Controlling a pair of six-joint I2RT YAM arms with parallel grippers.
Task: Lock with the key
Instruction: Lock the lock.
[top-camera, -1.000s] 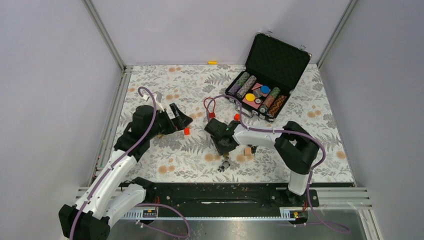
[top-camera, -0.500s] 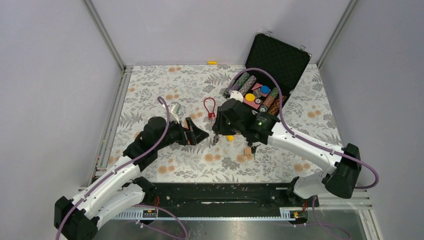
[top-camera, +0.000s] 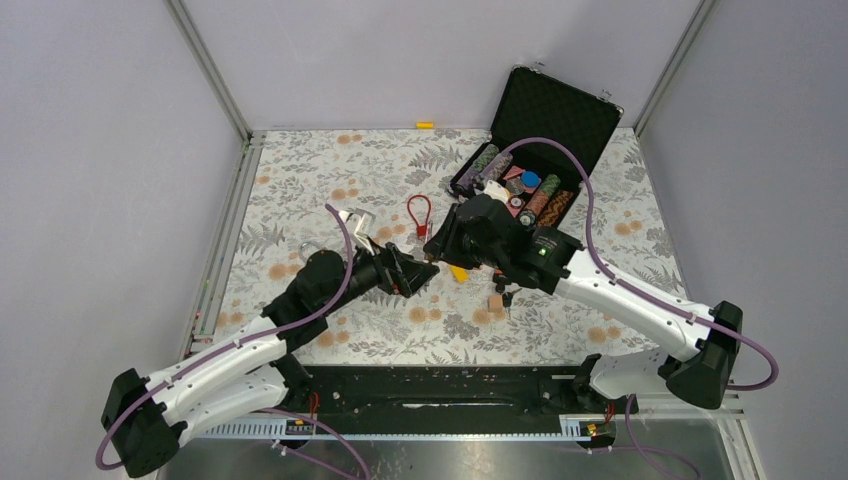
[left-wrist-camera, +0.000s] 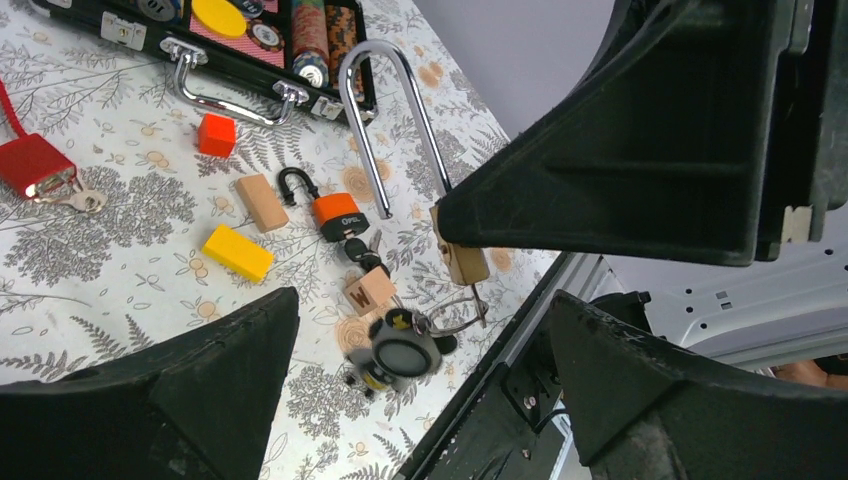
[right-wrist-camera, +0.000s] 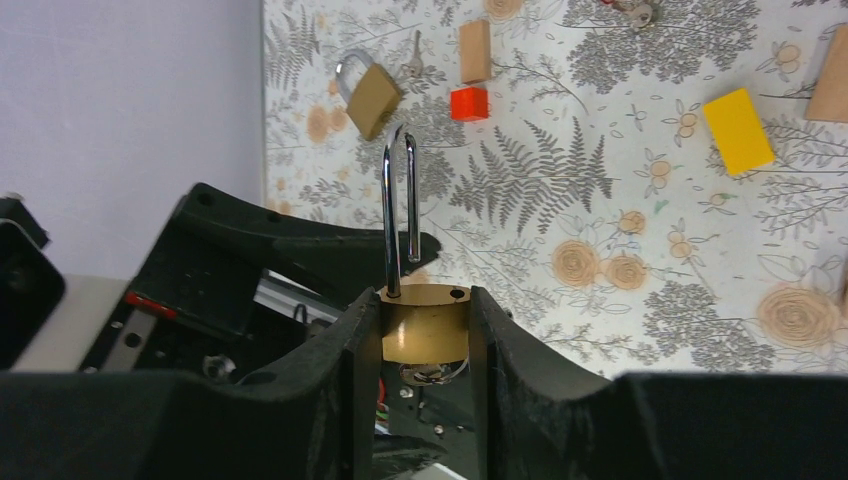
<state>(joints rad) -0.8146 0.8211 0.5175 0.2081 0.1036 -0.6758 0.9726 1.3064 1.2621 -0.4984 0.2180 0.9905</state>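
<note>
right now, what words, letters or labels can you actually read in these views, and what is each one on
"W": on the wooden cube, left wrist view.
White print on the orange padlock: too small to read.
Markings on the poker chips in the case: too blurred to read.
Brass padlock in the right claw: no lettering shows.
</note>
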